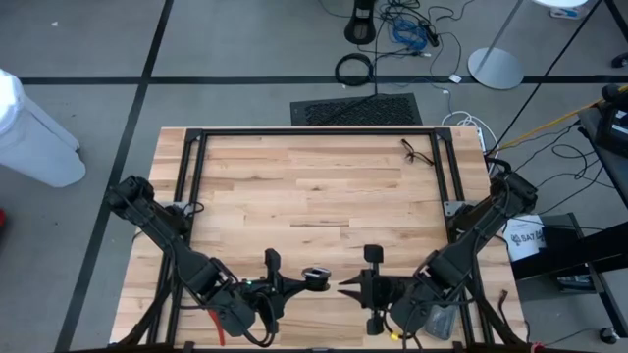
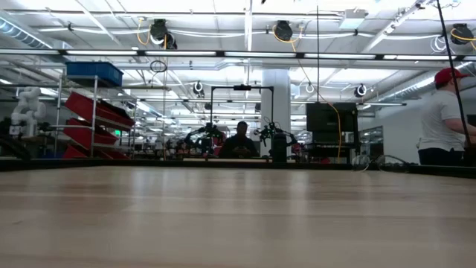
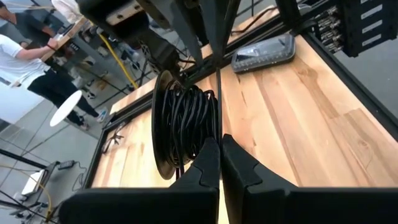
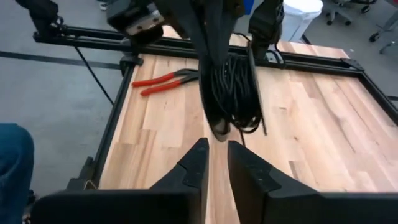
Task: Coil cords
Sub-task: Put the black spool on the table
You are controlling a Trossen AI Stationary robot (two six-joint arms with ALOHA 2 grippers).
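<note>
Cords (image 3: 183, 127), wound in a coil, hang clamped in the left hand (image 1: 329, 281), just before the slightly parted right hand (image 1: 345, 288).

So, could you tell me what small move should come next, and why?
Probably the left gripper should lower the coil onto the table and open. The cord looks fully wound and hangs from the shut left gripper above the wood, while the right gripper faces it, open and holding nothing.
</note>
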